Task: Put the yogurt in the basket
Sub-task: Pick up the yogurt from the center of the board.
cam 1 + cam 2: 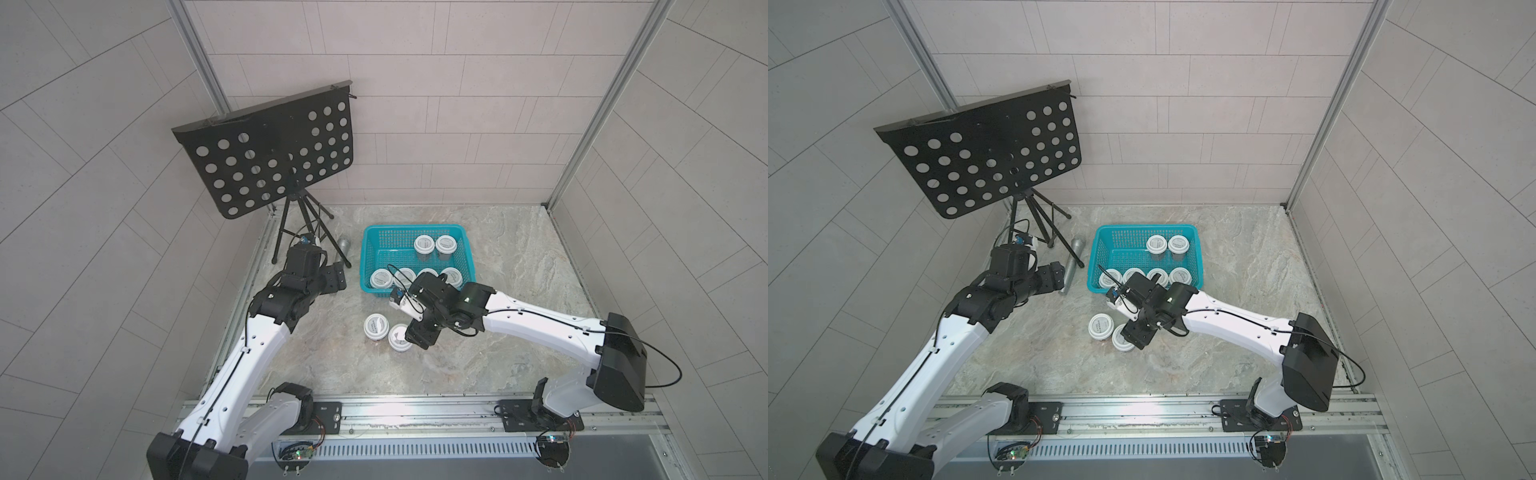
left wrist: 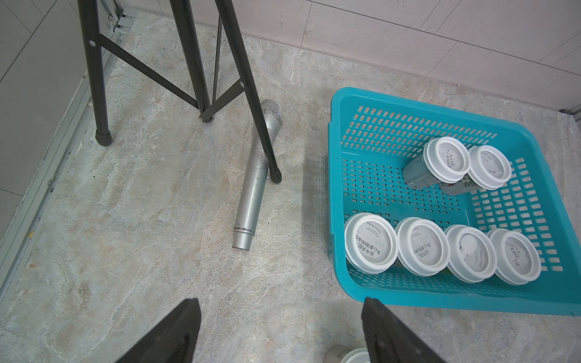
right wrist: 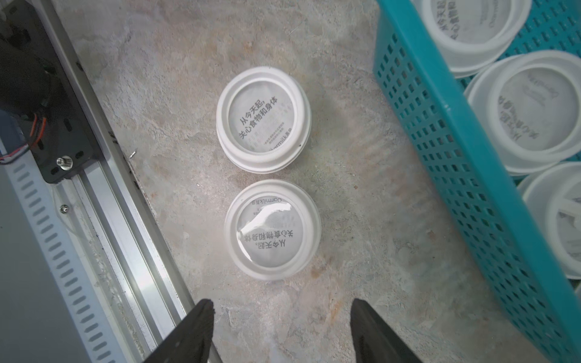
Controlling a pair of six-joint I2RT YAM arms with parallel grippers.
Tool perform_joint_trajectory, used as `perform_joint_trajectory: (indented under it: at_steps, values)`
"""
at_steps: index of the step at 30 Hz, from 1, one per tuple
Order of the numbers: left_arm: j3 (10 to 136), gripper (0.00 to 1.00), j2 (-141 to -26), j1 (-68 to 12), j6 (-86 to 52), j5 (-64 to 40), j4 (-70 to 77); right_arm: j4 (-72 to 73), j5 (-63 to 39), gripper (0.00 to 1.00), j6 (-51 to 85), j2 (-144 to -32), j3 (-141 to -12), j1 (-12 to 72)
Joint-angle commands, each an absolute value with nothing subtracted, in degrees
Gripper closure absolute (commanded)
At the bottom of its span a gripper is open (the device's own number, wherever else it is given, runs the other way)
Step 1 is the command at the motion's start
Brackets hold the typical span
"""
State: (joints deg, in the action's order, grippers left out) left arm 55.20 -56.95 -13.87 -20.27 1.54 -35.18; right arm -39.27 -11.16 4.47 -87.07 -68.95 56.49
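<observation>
Yogurt cups [image 1: 424,244] fill the basket [image 1: 411,227]: I count six, four along its wall nearest the arms and two farther back. Two more cups [image 3: 263,121] stand close together on the tabletop [image 1: 519,291] outside it. My right gripper [image 3: 281,300] hangs above them, spread and empty, as is my left gripper [image 2: 279,300].

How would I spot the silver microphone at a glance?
Find the black music stand. The microphone lies flat by a foot of its tripod, near the teal basket. It is the only long silver tube, mesh-headed; the yogurt cups are squat and white-lidded.
</observation>
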Motion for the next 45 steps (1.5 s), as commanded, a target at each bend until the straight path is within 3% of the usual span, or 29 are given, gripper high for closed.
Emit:
perform_joint_trajectory:
  at_steps: [1,27,45]
  values:
    - [54.76,0.12,-57.12,-13.32,-19.43,1.73,-34.91,-39.97,-7.04,0.24,4.42,-88.78,-71.34,58.24]
    - [54.76,0.12,-57.39,-12.53,-19.36,0.27,-34.85,-42.55,-2.98,0.20,5.86,-99.48,-77.33,61.35]
    - [54.76,0.12,-57.13,-12.39,-19.26,0.29,-34.96,-42.99,-2.83,0.29,6.42,-102.26,-77.96,61.35]
